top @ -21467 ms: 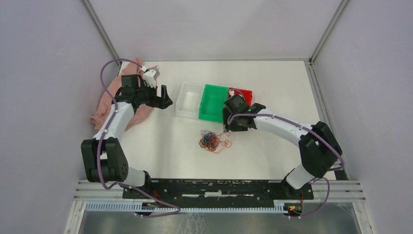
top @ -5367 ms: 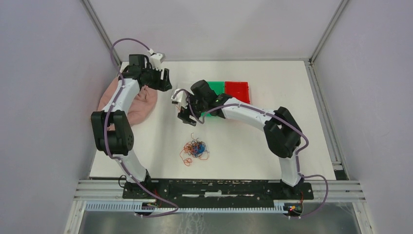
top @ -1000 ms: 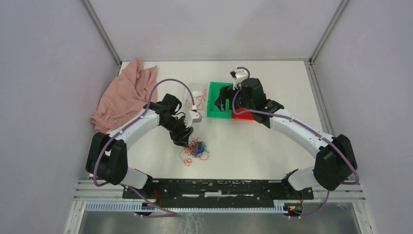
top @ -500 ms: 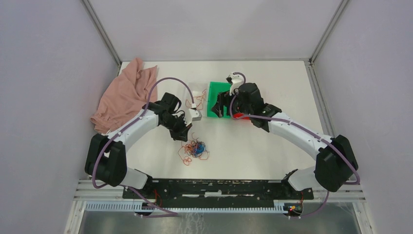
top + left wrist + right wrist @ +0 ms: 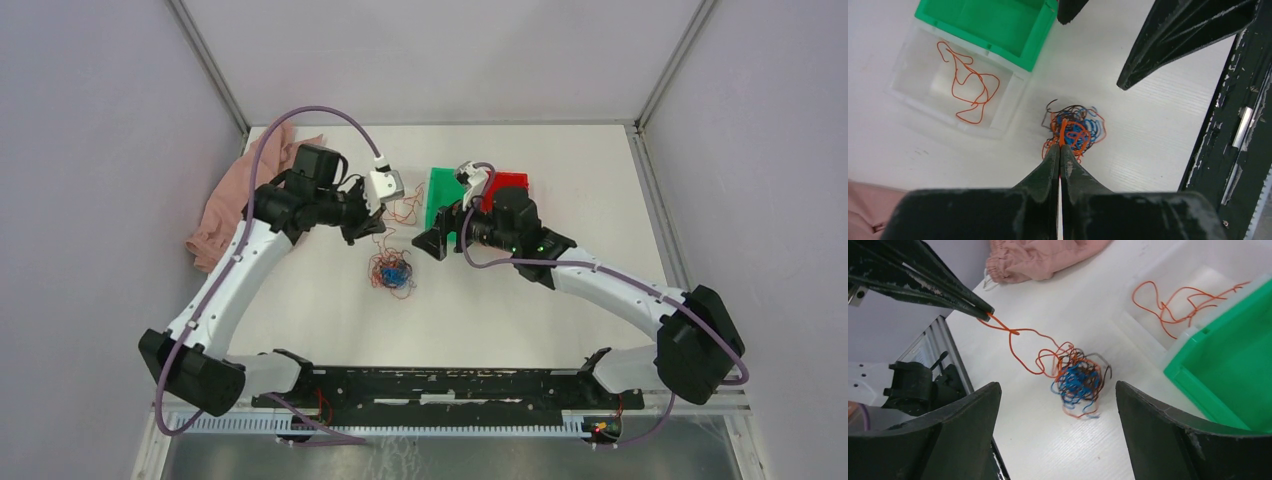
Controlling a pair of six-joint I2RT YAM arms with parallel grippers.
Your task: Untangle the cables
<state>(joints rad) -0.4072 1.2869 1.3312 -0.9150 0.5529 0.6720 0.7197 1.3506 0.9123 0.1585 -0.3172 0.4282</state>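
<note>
Risk: my left gripper point(image 5: 1059, 148) pinches one orange strand point(image 5: 1013, 333) drawn to 11 o'clock of the cables point(image 5: 392, 272) knotted on the table point(image 5: 560, 310), while my right gripper point(image 5: 435, 240) gapes wide, holding nothing, at their 2 o'clock, so a pull could drag the whole unpinned knot along.

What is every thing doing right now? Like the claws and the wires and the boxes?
tangle of cables: knotted, with one orange strand pulled out of it.
left gripper: shut, pinching the orange strand.
right gripper: open, hovering beside the tangle of cables, holding nothing.
clear bin: holds one loose orange wire.
green bin: empty where visible.
pink cloth: crumpled in a heap.
</note>
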